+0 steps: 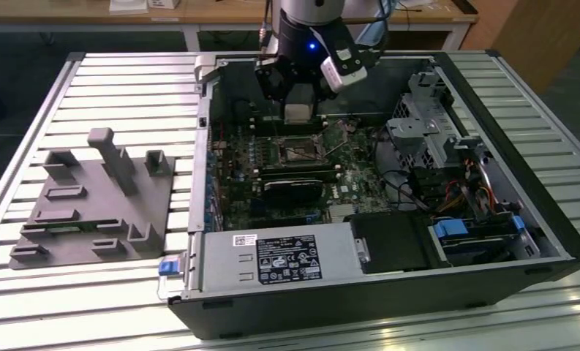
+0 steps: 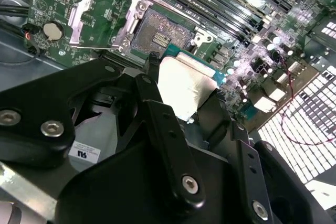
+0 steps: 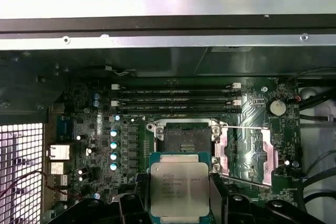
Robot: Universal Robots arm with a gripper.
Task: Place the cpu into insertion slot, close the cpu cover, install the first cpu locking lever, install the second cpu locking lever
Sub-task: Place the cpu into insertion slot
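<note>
In the exterior view, the hand (image 1: 300, 117) hangs inside the open computer case (image 1: 388, 296), which lies on the slatted surface (image 1: 123, 80). The hand is just above the insertion slot (image 1: 300, 150).

In the second wrist view, the hand is clamped on the edges of the cpu (image 2: 184, 82). The cpu is near the slot but not in it. The cpu cover (image 2: 86, 17) stands swung open beside the slot.

In the first wrist view, the slot's dark centre is bare and the cpu is apart from it. By my judgement no step is finished: seating the cpu, closing the cover and latching all remain.
</note>
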